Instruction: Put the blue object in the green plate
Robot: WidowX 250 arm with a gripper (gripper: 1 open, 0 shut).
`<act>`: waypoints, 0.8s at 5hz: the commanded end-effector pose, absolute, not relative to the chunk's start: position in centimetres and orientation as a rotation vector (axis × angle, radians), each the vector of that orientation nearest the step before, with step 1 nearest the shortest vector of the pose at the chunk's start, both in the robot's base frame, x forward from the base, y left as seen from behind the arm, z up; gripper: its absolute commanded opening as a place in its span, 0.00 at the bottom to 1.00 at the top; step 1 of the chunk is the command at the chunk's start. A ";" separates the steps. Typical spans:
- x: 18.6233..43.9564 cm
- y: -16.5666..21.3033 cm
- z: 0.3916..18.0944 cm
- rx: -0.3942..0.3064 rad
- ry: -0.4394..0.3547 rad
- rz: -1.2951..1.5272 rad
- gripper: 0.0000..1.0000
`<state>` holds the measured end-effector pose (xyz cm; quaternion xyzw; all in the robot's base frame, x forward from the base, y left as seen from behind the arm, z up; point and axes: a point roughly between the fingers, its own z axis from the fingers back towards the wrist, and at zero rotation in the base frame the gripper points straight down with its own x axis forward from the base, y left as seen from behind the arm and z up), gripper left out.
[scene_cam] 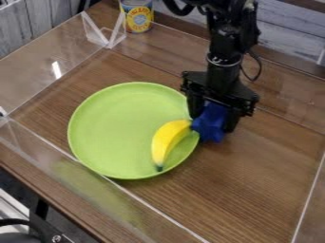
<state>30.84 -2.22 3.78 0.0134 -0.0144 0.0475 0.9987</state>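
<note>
The blue object (212, 123) is a deep-blue ridged block standing at the right rim of the green plate (112, 128), touching or just over the rim. My gripper (215, 106) comes down from above and its black fingers are closed around the block's top. A yellow banana (170, 143) lies in the plate's right part, its upper end against the blue block. The block's upper part is hidden by the fingers.
The wooden table (254, 199) is ringed by clear acrylic walls (38, 157). A yellow can (137, 16) and a clear stand (102, 33) sit at the back. The black arm (230, 38) rises behind the gripper.
</note>
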 end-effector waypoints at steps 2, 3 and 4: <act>32.0 -1.7 7.1 0.035 -0.112 0.085 0.00; 32.0 -1.6 7.5 0.041 -0.108 0.075 0.00; 31.9 -1.5 7.9 0.045 -0.106 0.067 0.00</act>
